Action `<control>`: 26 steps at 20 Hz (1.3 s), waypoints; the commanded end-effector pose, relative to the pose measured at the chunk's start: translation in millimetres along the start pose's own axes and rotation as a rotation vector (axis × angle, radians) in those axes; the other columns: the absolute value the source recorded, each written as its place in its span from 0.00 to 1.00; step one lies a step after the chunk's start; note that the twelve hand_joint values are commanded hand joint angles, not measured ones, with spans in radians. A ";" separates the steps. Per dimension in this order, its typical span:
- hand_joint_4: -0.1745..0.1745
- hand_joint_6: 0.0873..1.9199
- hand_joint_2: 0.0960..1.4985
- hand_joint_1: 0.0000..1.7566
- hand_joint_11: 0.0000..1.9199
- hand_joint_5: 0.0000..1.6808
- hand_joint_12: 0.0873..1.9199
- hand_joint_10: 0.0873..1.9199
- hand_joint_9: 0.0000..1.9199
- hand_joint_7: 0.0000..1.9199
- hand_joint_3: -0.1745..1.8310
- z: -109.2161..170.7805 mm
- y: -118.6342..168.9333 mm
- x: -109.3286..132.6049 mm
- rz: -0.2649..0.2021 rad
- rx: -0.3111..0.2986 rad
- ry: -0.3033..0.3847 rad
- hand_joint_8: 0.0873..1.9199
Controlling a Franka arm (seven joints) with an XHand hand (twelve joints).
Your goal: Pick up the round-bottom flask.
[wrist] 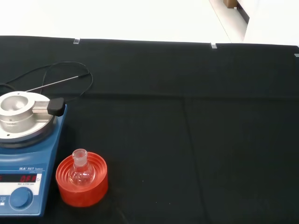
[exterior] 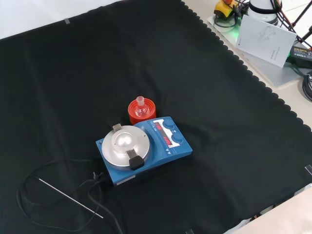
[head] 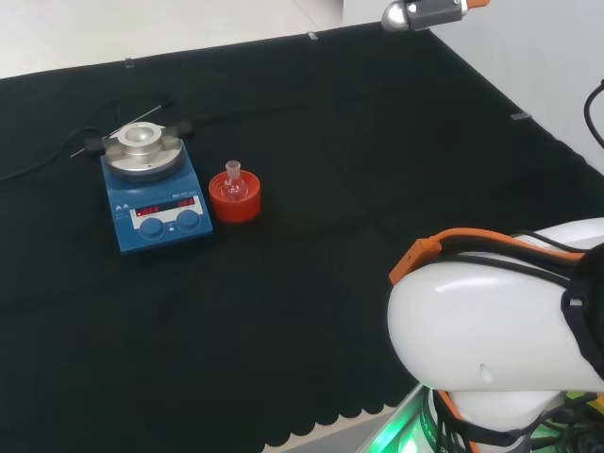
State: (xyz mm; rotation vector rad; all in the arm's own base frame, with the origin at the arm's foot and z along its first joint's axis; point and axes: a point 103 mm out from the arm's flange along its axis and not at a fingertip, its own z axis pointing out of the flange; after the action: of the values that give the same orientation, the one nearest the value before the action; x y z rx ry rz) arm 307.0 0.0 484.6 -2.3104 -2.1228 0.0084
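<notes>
A: Starting from the near side in the head view, what comes first?

B: The arm's own white link [head: 500,321], with orange trim, at the near right corner of the bench. Before it the scalloped hem of the black cloth [head: 311,311] runs along the near edge.

A: Can you say whether the hand's fingers are straight or curled?

B: I cannot tell.

A: And the round-bottom flask?

B: The round-bottom flask [head: 233,182] is small and of clear glass. It sits upright, neck up, in a red ribbed ring stand [head: 235,201], left of the cloth's middle and well apart from every edge. The wrist view has the flask [wrist: 81,171] nested in the ring's centre, the bulb sunk inside the ribs [wrist: 82,179]. Whether it holds anything I cannot tell.

A: What stands next to it?

B: A blue magnetic stirrer hotplate [head: 154,196] just beside the stand on its left in the head view. Whether they touch I cannot tell. It has a round metal top, two blue knobs and a red display.

A: Farther off?

B: Beyond the hotplate, toward the far left edge, a thin metal probe rod [head: 132,120] and a black cable [head: 47,160] lie on the cloth.
</notes>
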 end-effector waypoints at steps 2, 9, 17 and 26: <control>0.20 0.15 0.31 0.31 0.08 0.05 0.72 0.37 0.14 0.07 0.48 -101.1 -39.3 26.6 0.098 -0.143 0.020 0.45; 0.21 0.08 0.32 0.29 0.00 0.04 0.76 0.50 0.05 0.02 0.47 -102.2 -42.9 -5.9 0.122 -0.146 0.052 0.46; 0.17 0.08 0.30 0.31 0.07 0.09 0.77 0.48 0.19 0.12 0.48 -80.5 -44.2 18.6 0.063 -0.111 0.111 0.47; 0.12 0.22 0.28 0.34 0.12 0.11 0.75 0.45 0.26 0.21 0.48 -57.5 -53.4 7.3 0.075 -0.102 0.243 0.47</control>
State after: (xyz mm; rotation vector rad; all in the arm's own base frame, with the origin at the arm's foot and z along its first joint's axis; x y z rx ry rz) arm 263.7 14.3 553.2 -2.3630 -2.0007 -0.2658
